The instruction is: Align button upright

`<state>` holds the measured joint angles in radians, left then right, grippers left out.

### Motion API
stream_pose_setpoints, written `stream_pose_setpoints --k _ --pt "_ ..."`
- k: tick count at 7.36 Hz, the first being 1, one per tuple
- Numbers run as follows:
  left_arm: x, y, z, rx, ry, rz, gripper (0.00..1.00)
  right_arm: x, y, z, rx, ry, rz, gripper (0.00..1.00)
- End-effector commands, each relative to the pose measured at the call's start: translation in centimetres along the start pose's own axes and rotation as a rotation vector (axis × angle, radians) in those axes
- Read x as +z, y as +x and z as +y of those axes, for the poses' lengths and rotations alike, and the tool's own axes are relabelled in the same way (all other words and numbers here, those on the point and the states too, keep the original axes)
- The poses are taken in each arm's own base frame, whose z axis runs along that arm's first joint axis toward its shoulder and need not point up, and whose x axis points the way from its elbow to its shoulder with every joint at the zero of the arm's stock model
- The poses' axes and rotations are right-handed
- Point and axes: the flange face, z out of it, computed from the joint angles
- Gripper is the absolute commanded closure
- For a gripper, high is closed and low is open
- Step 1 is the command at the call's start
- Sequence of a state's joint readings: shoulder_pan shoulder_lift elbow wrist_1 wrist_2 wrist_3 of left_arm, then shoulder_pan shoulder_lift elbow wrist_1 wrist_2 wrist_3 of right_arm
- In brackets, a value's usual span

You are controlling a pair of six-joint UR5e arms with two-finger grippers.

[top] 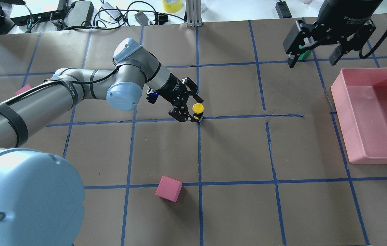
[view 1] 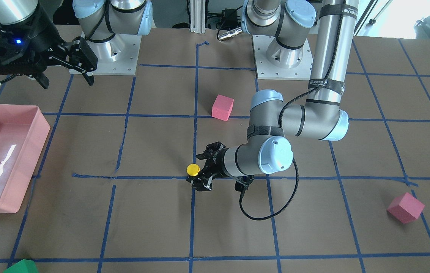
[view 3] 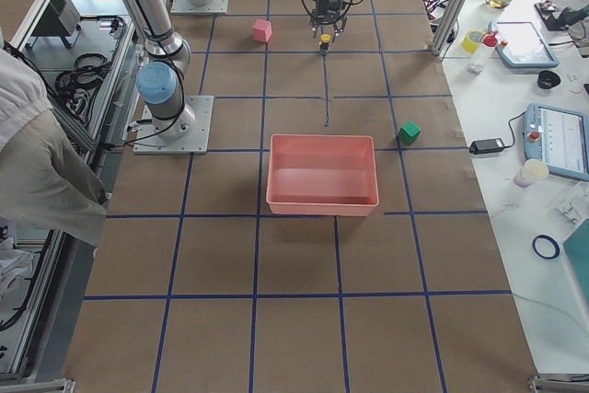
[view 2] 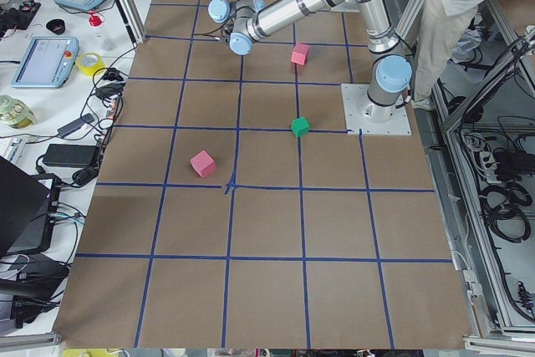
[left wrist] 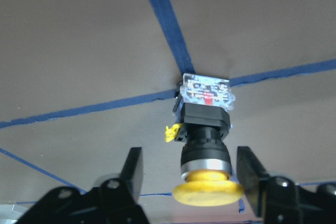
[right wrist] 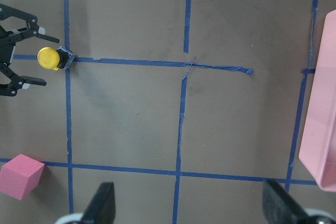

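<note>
**A:** Where's the left gripper [top: 195,110] right now?

**B:** Down low over the bench [top: 234,153], coming in from the side. Its jaws are spread a little wider than the yellow cap and they grip nothing. On the wrist camera there's a finger on each side of the button [left wrist: 205,129]. One finger [left wrist: 134,169] has a plain gap to the black collar. The other sits right at the cap's edge, and I can't tell if it touches.

**A:** And the button itself?

**B:** It sits on the crossing of two blue tape lines [left wrist: 163,19], with the black-and-white base on the tape. From overhead the cap is on top, so it looks upright. The fingers flank the cap and collar, and the base lies past their tips.

**A:** What about room around it?

**B:** There's brown paper and tape on every side. The nearest pink cube [top: 168,188] is well apart, back toward the robot. A second pink cube [view 1: 405,207] lies farther off on the robot's left. The pink tray [top: 340,102] is well apart on the robot's right.

**A:** And the right gripper?

**B:** The right gripper [view 1: 66,79] hangs high above the bench, well away from the button, jaws wide and carrying nothing. In the overhead view a green cube [top: 304,54] shows partly behind it.
</note>
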<state>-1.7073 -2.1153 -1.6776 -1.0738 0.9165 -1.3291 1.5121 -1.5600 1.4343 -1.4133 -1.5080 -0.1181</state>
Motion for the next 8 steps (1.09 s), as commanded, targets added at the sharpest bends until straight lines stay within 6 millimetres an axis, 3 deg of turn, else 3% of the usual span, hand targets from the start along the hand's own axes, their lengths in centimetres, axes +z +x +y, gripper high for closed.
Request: stream_pose_setpoints --k 1,3,5,8 --pt "-4.2 0.6 2.9 0.095 0.070 0.101 0.00 0.0 0.0 0.0 0.001 0.000 -0.006 0.00" --pt "-10.0 -0.2 7.0 0.162 0.204 0.168 0.00 0.0 -0.1 0.0 0.001 0.000 -0.006 0.00" --pt "-15.2 -2.6 11.0 0.291 0.293 0.166 0.00 0.0 -0.2 0.0 0.001 0.003 -0.017 0.00" --pt "-24.1 -9.2 16.1 0.755 0.512 -0.182 0.00 0.1 -0.2 -0.1 0.001 0.002 -0.020 0.00"
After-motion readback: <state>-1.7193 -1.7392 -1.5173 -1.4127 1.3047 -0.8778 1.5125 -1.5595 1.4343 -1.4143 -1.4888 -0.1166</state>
